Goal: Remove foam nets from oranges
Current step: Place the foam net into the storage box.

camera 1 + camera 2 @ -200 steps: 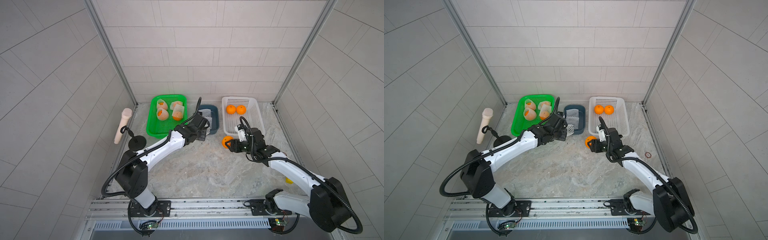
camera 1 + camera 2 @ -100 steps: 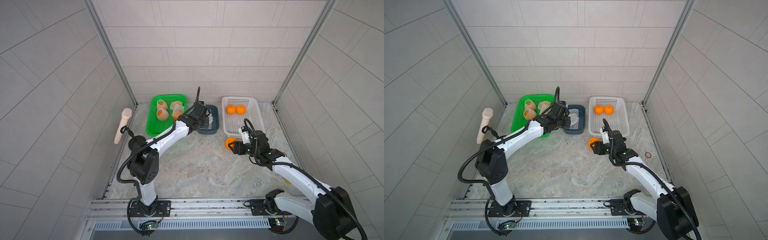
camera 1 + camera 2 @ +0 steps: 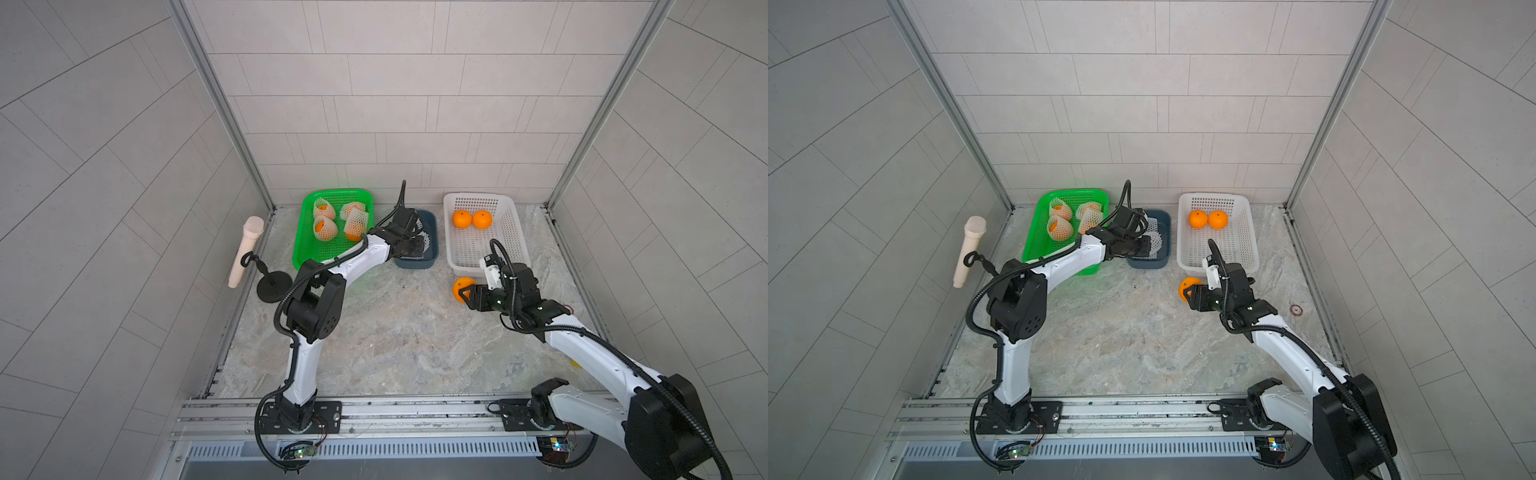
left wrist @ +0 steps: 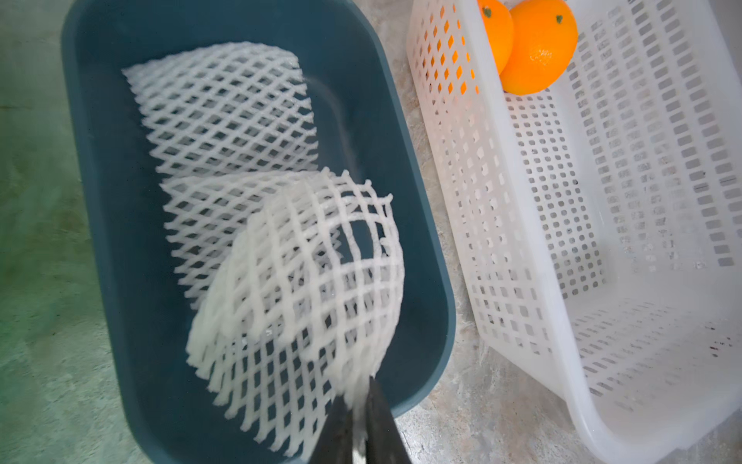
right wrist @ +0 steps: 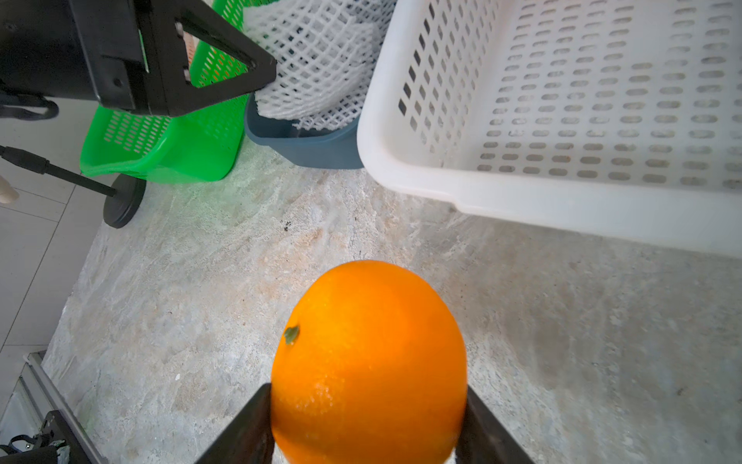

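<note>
My left gripper (image 4: 357, 397) is shut on the edge of a white foam net (image 4: 305, 281), which hangs over the dark blue bin (image 4: 112, 201). Two flattened foam nets (image 4: 225, 116) lie inside that bin. In both top views the left gripper (image 3: 417, 245) reaches over the bin (image 3: 415, 262). My right gripper (image 5: 367, 391) is shut on a bare orange (image 5: 369, 341), held just above the table in front of the white basket (image 3: 451, 249). Two bare oranges (image 3: 471, 219) rest in that basket. Several netted oranges (image 3: 324, 228) sit in the green tray (image 3: 307, 249).
A beige microphone-shaped prop (image 3: 245, 253) leans on a black stand with a round base (image 3: 273, 286) by the left wall. Tiled walls close in the marble table on three sides. The tray, bin and basket line the back edge.
The left arm has swung toward the back, carrying the foam net over the blue bin. The right gripper has shifted slightly to the right with the orange.
</note>
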Robot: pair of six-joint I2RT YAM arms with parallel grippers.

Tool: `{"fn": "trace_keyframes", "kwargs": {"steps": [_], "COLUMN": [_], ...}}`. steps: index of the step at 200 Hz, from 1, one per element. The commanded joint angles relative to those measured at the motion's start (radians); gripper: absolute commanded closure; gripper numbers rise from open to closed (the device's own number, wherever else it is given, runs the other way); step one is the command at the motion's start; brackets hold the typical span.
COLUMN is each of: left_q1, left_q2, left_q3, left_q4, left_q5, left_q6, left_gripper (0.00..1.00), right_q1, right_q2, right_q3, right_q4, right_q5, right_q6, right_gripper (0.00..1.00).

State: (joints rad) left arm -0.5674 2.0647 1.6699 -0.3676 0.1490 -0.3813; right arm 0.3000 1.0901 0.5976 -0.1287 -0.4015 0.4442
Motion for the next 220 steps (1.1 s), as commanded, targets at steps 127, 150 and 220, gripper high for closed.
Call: {"fn": "trace_keyframes", "kwargs": {"steps": [127, 150, 220], "left_q1": [-0.002, -0.002, 0.001], "left_q2": [-0.102, -0.119, -0.102], "left_q3": [0.033, 0.033, 0.038], "left_q4": [-0.117, -0.11, -0.068], "left_q5": [-0.056, -0.015, 0.052], "left_q6": [0.066, 0.088, 0.102], "left_gripper": [0.8, 0.84, 0.82], "right_q1": [-0.008, -0.007, -0.012], "right_q2": [0.008, 0.007, -0.004], "right_q3": [-0.001, -0.003, -0.005], "right_q4": [0.021, 0.02, 0.011], "right_q5": [-0.011, -0.01, -0.007], "right_q6": [-0.007, -0.006, -0.01], "right_gripper": [0.34, 0.34, 0.34]}}
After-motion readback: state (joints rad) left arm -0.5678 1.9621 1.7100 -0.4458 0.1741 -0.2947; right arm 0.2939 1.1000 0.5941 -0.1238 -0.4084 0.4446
